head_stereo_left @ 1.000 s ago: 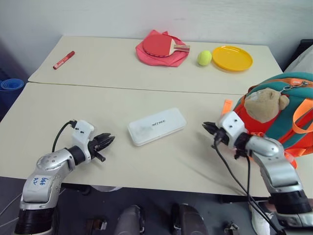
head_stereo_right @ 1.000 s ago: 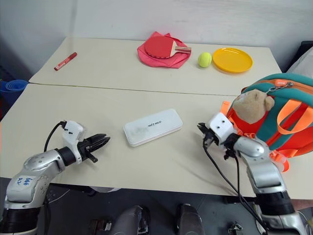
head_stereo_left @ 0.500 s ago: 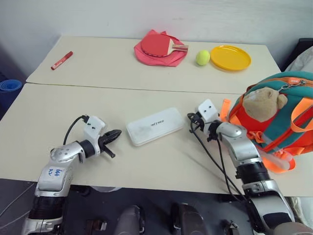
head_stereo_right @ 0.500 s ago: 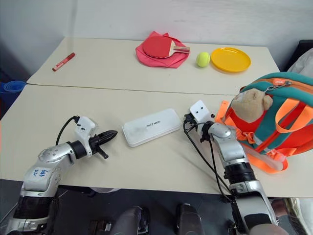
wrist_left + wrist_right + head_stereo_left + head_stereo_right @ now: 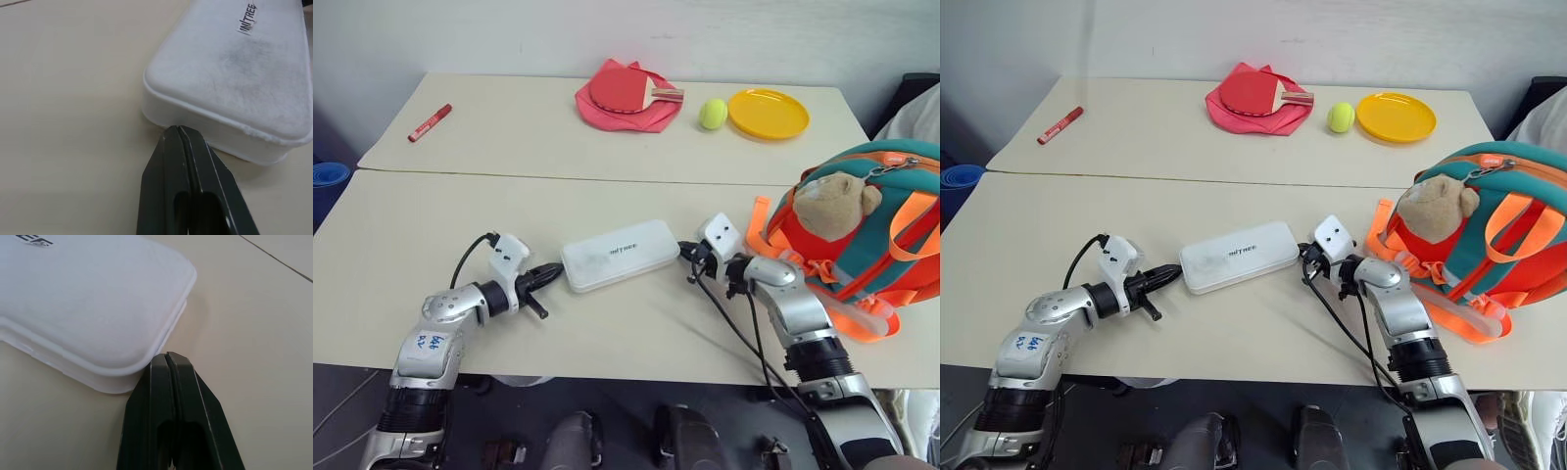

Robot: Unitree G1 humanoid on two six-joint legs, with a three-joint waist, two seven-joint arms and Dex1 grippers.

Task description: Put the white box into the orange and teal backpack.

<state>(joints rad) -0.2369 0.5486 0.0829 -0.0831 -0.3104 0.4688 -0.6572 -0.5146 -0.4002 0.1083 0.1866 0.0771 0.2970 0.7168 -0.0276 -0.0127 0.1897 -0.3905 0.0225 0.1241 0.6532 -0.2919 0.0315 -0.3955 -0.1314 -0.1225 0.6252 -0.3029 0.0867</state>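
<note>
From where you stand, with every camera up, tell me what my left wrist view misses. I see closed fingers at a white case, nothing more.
Observer: The right gripper is shut too, its tips at the opposite short end of the white box.
Operator: Give me the backpack's position.
Observer: The orange and teal backpack stands on the table just beyond the right arm, at the robot's right.
Operator: Report whether the box is lifted.
Observer: It lies flat on the table, with the left gripper at its near-left end.
</note>
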